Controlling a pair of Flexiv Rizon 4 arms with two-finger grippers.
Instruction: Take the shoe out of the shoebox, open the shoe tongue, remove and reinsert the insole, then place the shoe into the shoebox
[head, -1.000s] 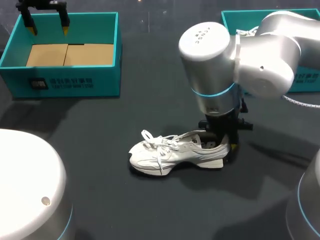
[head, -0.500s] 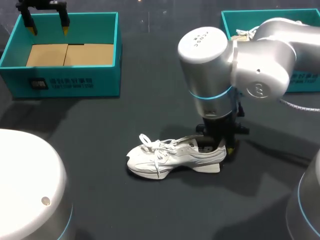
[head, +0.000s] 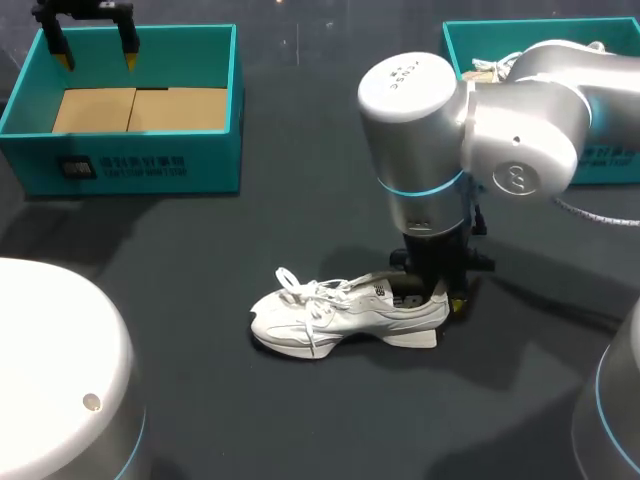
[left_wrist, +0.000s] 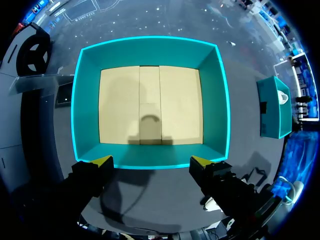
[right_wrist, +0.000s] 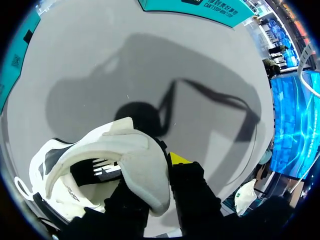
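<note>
Dark grey surface (head: 180, 300) spreads out under both arms. At its far left corner sits a teal shoebox (head: 140, 165), open at the top, with a bare cardboard floor (left_wrist: 150, 105) and nothing inside it. A second teal box (head: 615, 165) stands at the far right, mostly hidden behind the right arm (head: 520, 110). Something white shows at its near wall, too covered to make out.

The white shoe (head: 330, 315) is out of the shoebox, near the middle of the surface and well apart from both boxes. It rests on its sole, toe toward the left side and heel toward the right, with its white laces (head: 300, 285) lying loose over the front.

The right claw (head: 440, 295) comes straight down on the heel. In the right wrist view one finger is inside the shoe's opening and the other, its yellow tip (right_wrist: 177, 159) showing, is pressed against the outside of the heel. The padded heel collar is pinched between them, so this claw holds the shoe by its heel.

The left claw (left_wrist: 151, 161) hangs above the empty shoebox. Its two yellow-tipped fingers are spread wide with nothing between them, and they touch neither the box nor the surface.
</note>
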